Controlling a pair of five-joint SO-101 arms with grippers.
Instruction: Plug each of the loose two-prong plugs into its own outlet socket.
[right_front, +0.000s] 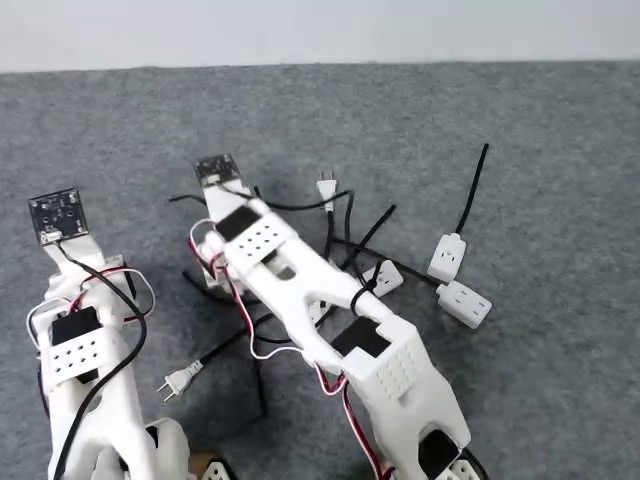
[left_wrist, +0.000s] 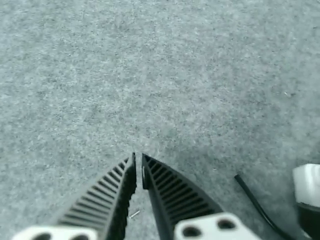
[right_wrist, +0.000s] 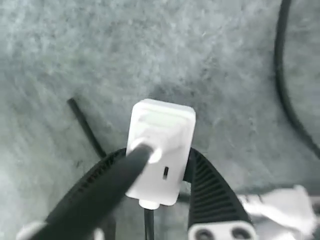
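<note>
A grey carpet (right_front: 560, 150) covers the table, its short nap fuzzy and mottled. In the high view thin black cords (right_front: 470, 195) cross one another on it among three boxy white sockets with rounded corners: a first socket (right_front: 447, 257), a second socket (right_front: 464, 303) just beside it, and a third socket (right_front: 383, 277) close to the right arm (right_front: 300, 280). A small white plug (right_front: 326, 186) with two bright prongs lies beyond that arm, and another plug (right_front: 181, 380) lies between the two arms. The arms are white plastic shells trailing red, white and black wires. The right wrist view shows the right gripper (right_wrist: 170, 152) clamped on a smooth white socket block (right_wrist: 162, 125). The block has one dark slot showing in its face. One of the ribbed black fingers (right_wrist: 205, 195) presses its side while the other presses the opposite side. The left wrist view looks down on bare carpet. There the left gripper (left_wrist: 138, 159) has its toothed black fingers (left_wrist: 170, 192) drawn almost together, with only a thin slit between the tips and nothing held in it. A black cord end (left_wrist: 255, 205) lies nearby.
</note>
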